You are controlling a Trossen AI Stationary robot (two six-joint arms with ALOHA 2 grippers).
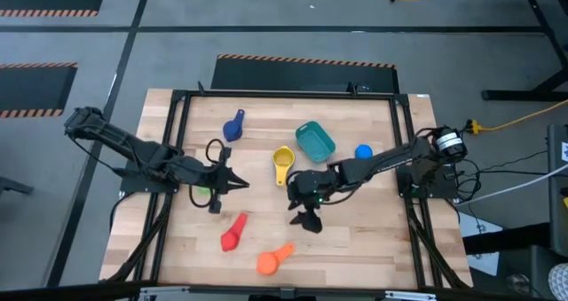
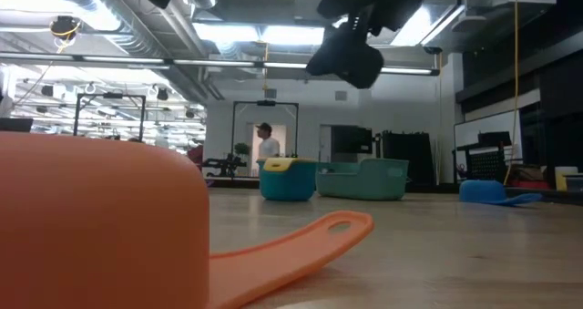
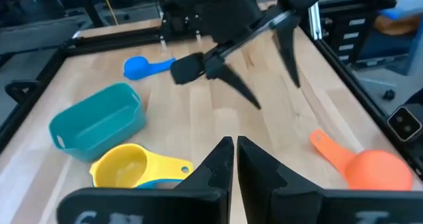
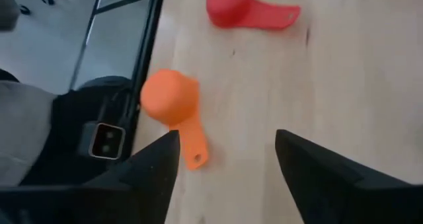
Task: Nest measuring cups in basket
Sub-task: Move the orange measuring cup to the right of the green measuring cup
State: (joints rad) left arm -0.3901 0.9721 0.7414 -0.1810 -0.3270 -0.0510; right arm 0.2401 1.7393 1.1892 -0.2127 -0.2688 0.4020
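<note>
The teal basket (image 1: 314, 139) stands right of the table's middle, toward the far side. Beside it, a yellow cup (image 1: 282, 163) sits in a light blue one (image 2: 287, 183). A dark blue cup (image 1: 233, 126) lies farther left. Another blue cup (image 1: 363, 151) lies to the basket's right. The red cup (image 1: 233, 234) and the orange cup (image 1: 273, 260) lie near the front edge. My left gripper (image 1: 240, 185) is shut on nothing, left of the yellow cup. My right gripper (image 1: 306, 221) is open above bare table, with the orange cup (image 4: 172, 102) ahead of it.
Something green (image 1: 202, 194) shows under my left arm. A black frame (image 1: 182, 97) runs round the tabletop. Bare wood lies between the two grippers and the front cups. A person stands far off in the room behind the table (image 2: 266, 143).
</note>
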